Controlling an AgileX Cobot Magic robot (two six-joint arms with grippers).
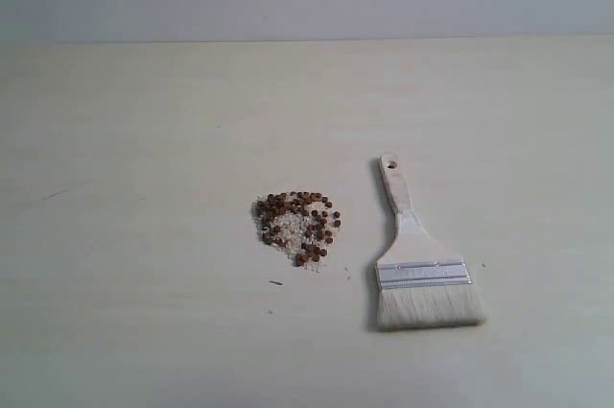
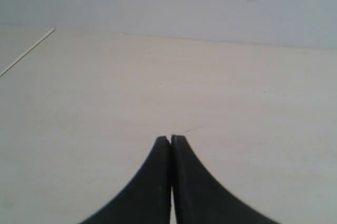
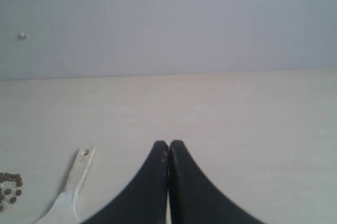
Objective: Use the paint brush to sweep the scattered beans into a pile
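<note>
The paint brush (image 1: 422,274) lies ungripped; left pincer (image 2: 170,138) and right pincer (image 3: 168,143) are pressed together, empty.

Softly, evenly lit, pale and slightly washed out; faint shadow hugging the brush (image 1: 422,274); grainy, soft detail throughout; dark fingers (image 2: 147,192) blurred close to both wrist lenses.

My two pincers, both plain black.
My left pincer (image 2: 171,138) was a pair of smooth, matte black fingers (image 2: 150,182), broad at the base and curving inward to narrow, blunt tips, with only a thin pale line between them. My right pincer (image 3: 168,143) looked the same, its dark fingers (image 3: 192,187) carrying a faint grey sheen near the tips.
</note>
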